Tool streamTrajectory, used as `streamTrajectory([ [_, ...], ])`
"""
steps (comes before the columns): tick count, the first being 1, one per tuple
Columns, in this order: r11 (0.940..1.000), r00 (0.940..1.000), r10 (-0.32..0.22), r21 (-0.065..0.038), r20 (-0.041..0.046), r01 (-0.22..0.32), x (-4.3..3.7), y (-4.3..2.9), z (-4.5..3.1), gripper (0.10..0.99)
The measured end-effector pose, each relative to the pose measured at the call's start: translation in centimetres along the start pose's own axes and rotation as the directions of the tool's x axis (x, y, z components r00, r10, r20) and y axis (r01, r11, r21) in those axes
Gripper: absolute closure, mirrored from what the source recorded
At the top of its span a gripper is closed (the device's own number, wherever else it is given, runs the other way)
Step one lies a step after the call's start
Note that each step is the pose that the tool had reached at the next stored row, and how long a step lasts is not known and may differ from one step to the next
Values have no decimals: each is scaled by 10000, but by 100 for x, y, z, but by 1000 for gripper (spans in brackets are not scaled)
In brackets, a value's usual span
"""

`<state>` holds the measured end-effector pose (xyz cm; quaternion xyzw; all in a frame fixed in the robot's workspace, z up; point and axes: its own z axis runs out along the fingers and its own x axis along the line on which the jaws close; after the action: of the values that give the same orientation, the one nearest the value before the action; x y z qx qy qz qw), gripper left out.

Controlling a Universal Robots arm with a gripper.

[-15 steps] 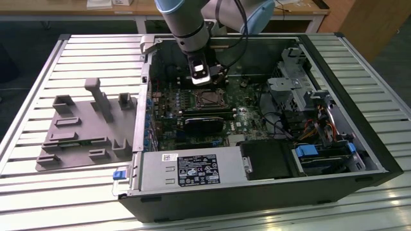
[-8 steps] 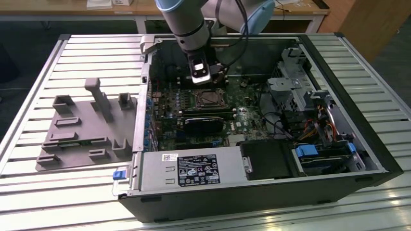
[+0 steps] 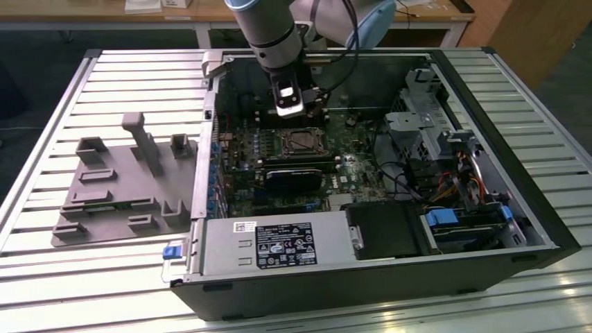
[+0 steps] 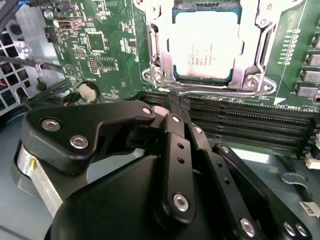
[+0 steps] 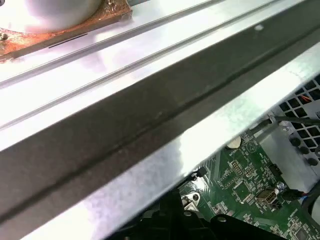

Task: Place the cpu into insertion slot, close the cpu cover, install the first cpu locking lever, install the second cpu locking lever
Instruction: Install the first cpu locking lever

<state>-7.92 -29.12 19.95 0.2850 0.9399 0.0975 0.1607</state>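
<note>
Here the fingers (image 4: 176, 132) are clenched together with nothing between them. In the second wrist view their black tips meet just beside the near edge of the socket, above the first of the long black memory slots (image 4: 250, 117). The gripper (image 4: 178, 101) touches nothing that I can make out. The chip (image 4: 207, 47) is already seated in the socket, its pale silver top facing up. The cover (image 4: 254, 47), a bright metal frame, lies flat around it so that the chip shows through the square window. A thin metal bar runs along the cover's near side, but I cannot tell whether the locking levers are hooked down. Around the socket spreads the green motherboard (image 4: 110, 55), with a round coin battery (image 4: 89, 91) set off to one side of the fingers. In the exterior view the gripper (image 3: 290, 109) points down into the open computer case (image 3: 370, 295), hanging just above the socket (image 3: 301, 141) on its far side, at the end of the grey arm (image 3: 268, 28). A grey power supply box (image 3: 277, 243) fills the left part of the case's near edge. The case lies on a slatted metal table (image 3: 138, 76). A grey moulded tray (image 3: 111, 201) rests beside it on the exterior view's left.
</note>
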Motion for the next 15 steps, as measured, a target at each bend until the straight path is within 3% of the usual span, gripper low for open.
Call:
streamTrajectory([
  [4, 10000, 10000, 0, 2, 0, 0, 0, 0, -1, 984],
  [6, 10000, 10000, 3, 35, -44, -3, -12, 5, 3, 984],
  [9, 9999, 9997, 29, 164, -231, -25, -38, 19, 15, 984],
  [12, 9994, 9987, 67, 353, -504, -49, -62, 32, 26, 984],
  [15, 9993, 9986, 72, 373, -531, -52, -65, 34, 27, 984],
])
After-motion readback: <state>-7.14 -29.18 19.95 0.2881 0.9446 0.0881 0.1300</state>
